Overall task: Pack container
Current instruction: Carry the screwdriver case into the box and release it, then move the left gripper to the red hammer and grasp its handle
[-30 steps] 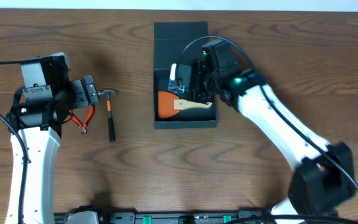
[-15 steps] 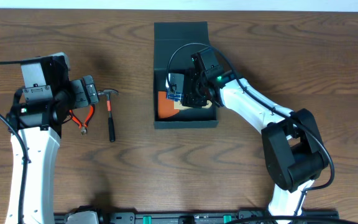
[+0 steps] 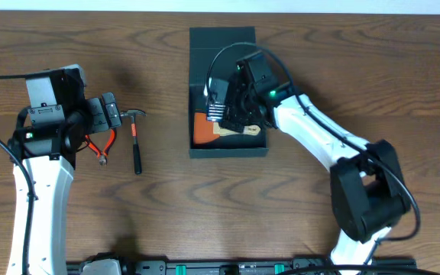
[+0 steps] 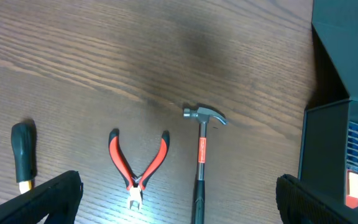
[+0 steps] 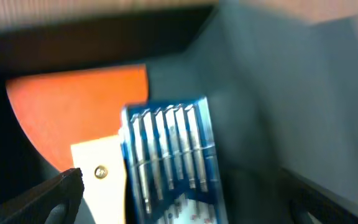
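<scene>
The dark container (image 3: pixel 228 151) stands at the table's middle back with its flap lid (image 3: pixel 221 38) open. Inside lie an orange scraper with a pale handle (image 3: pixel 203 126) and a blue pack of metal bits (image 3: pixel 216 109). My right gripper (image 3: pixel 235 107) hovers over the container's inside. In the right wrist view it (image 5: pixel 191 199) is open, with the blue pack (image 5: pixel 169 155) lying between its wide-apart fingers, next to the scraper (image 5: pixel 79 106). My left gripper (image 3: pixel 107 114) is open and empty above the loose tools.
A hammer (image 3: pixel 136 145) and red-handled pliers (image 3: pixel 101 145) lie on the table left of the container. In the left wrist view they show as hammer (image 4: pixel 201 162) and pliers (image 4: pixel 138 168), with a green-handled screwdriver (image 4: pixel 23 152) farther left and the container's wall (image 4: pixel 325 155) at right.
My right gripper has shifted a little inside the container and turned; the blue pack now sits lower in the box. The left arm has not moved.
</scene>
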Controlling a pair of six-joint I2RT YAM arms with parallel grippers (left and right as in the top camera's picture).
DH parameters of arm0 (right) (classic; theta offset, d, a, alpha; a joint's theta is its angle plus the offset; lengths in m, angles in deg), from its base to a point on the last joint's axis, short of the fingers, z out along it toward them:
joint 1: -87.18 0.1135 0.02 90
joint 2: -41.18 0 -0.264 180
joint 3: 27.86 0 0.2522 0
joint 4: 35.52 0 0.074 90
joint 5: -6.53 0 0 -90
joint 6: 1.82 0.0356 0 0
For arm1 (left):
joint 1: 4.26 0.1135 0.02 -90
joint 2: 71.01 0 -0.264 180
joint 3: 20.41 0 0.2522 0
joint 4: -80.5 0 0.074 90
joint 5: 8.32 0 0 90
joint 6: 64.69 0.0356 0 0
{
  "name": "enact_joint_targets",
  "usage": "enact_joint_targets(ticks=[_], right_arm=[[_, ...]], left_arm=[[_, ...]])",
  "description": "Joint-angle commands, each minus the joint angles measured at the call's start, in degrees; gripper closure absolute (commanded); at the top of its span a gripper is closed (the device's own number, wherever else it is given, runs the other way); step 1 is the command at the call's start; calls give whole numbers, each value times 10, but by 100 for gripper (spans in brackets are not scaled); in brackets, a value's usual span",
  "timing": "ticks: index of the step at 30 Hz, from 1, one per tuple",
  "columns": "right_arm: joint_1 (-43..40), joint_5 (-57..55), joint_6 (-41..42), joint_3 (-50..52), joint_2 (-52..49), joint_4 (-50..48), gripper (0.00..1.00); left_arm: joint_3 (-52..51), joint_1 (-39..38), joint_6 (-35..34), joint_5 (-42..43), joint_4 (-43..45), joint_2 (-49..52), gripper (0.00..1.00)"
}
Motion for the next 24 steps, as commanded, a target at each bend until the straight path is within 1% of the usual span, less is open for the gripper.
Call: enact_joint_targets(ticks=[1,3,7,9,13,14,19,22,24], right_arm=[[-1,5,76,-28,77,-2,1],[-3,-2,103,-28,112,-2,1],[-30,-74,200,-28,189,3,1],[-61,-101,252,-28,223,14,1],[-156,-99,356,-28,265,51,1],[-192,-99,392,-28,269,70,1],[-326,-99,503,-27,250,170,1],[-378,-99,532,-27,223,224,1],[-399,-98,533,-26,203,252,1]], left_arm=[[14,2,6,8,0,1,2],[14,2,6,8,0,1,2],[14,2,6,8,0,1,2],[14,2,6,8,0,1,1],[14,2,6,8,0,1,2],[14,2,6,8,0,1,2],[14,2,1,12,-8,1,2],[14,2,-15,34,-25,2,2],[14,1,-14,75,-25,5,1]])
